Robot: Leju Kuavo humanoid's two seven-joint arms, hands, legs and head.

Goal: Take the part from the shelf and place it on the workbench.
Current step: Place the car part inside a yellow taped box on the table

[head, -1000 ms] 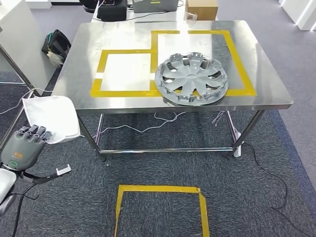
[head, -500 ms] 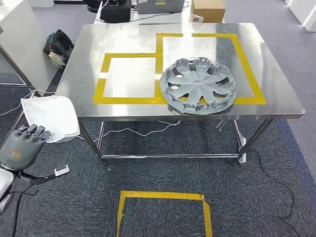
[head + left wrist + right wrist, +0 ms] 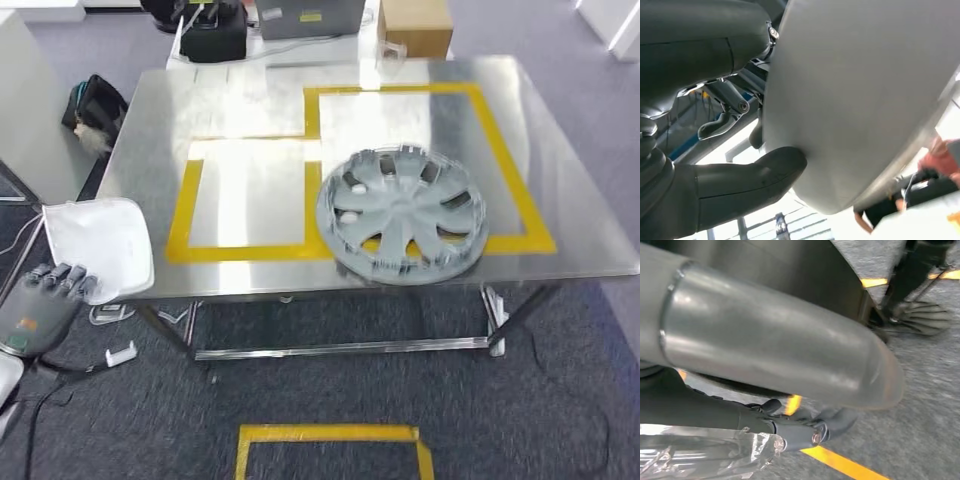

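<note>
White moulded part [image 3: 98, 245]: held by left hand [image 3: 38, 305] low at the robot's left, just beside the near left corner of the workbench [image 3: 573, 200]. Not yet on the steel top.

Handling, as judged: thin plastic shell, light, fairly stiff but liable to flex if squeezed. Smooth curved skin [image 3: 866, 100] looks slippery. Best held at the rim, thumb on one face and fingers on the other, as at present. Scuffing is the more likely risk than breakage.

Orientation: broad face up, roughly level. Long axis across the head view, gripped edge toward the robot, far edge toward the bench.

Left hand: thumb [image 3: 753, 180] pressed to the curved face, other fingers clamped on the part's near edge.

Right hand [image 3: 817, 427]: dark fingers glimpsed against carpet in its wrist view. Cannot tell whether apart or together.

Surroundings: grey hubcap [image 3: 401, 213] lying flat on the bench across the right-hand yellow tape outline [image 3: 521, 190]. Left-hand outline [image 3: 181, 215] just beside the held part, a likely drop zone. Cardboard box [image 3: 413, 22] beyond the far edge.
</note>
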